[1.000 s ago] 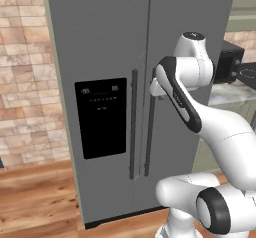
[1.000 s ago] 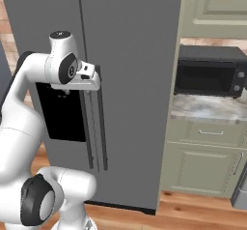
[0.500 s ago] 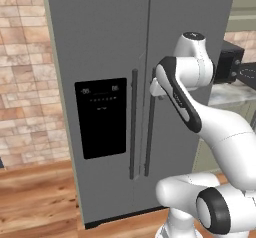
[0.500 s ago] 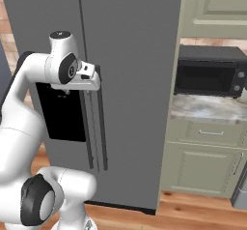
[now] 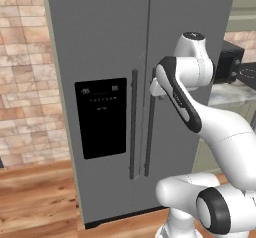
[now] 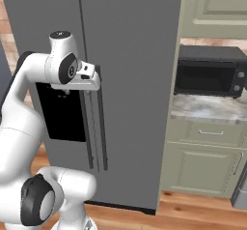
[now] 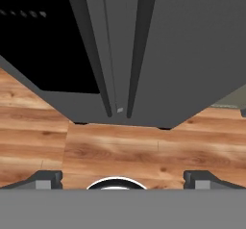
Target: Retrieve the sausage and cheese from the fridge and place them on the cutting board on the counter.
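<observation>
The fridge (image 5: 100,57) (image 6: 135,55) stands with both doors shut. Its two dark vertical handles (image 5: 133,124) (image 6: 95,127) run side by side at the middle seam. My gripper (image 5: 153,87) (image 6: 95,79) is open, in front of the fridge doors, short of the handles, with nothing held. In the hand view the fingertips (image 7: 48,179) stand wide apart, and the camera looks down along both handles (image 7: 139,40) to the wooden floor. The sausage, the cheese and the cutting board are out of view. A strip of the counter (image 6: 207,109) (image 5: 225,93) lies right of the fridge.
A black microwave (image 6: 210,71) (image 5: 230,62) sits on the counter under pale green wall cabinets (image 6: 217,7). Drawers and cabinet doors (image 6: 202,161) are below it. The black dispenser panel (image 5: 101,117) is on the left door. A brick wall (image 5: 25,82) lies left of the fridge.
</observation>
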